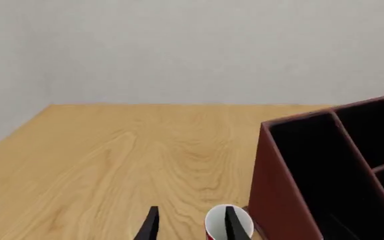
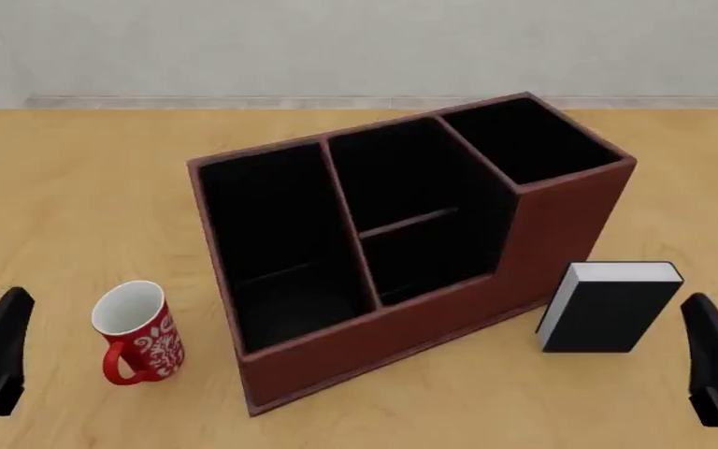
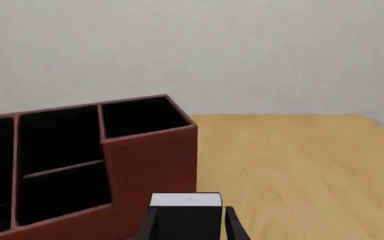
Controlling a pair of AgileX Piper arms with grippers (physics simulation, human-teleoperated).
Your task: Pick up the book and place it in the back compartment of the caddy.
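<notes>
**Operator:** While both arms sit low at the near edge of the tabletop (image 2: 72, 187), I read the scene like this. I see the book (image 2: 606, 309) standing upright on the wood, just beside the caddy (image 2: 459, 313) at its tall right end, white page edge on top and one black cover facing me. Nothing grips it.

**Observer:** And the end effectors?

**Operator:** My right end effector (image 3: 190, 225) has its fingers parted, with the book seen between them in the right wrist view, a little ahead of the tips; I can't tell from that view whether they touch it, and in the front view the right arm is apart from the book, near the frame's right edge. My left end effector (image 1: 189, 225) is also spread and carries nothing; the mug (image 2: 141, 332) shows behind one of its fingers in the left wrist view.

**Observer:** Where is the slot?

**Operator:** The back compartment (image 2: 409, 182) is in the caddy's middle section, behind the thin cross divider, and its black lining is bare. The red-and-white mug stands upright to the left of the caddy, near it but not touching.
</notes>
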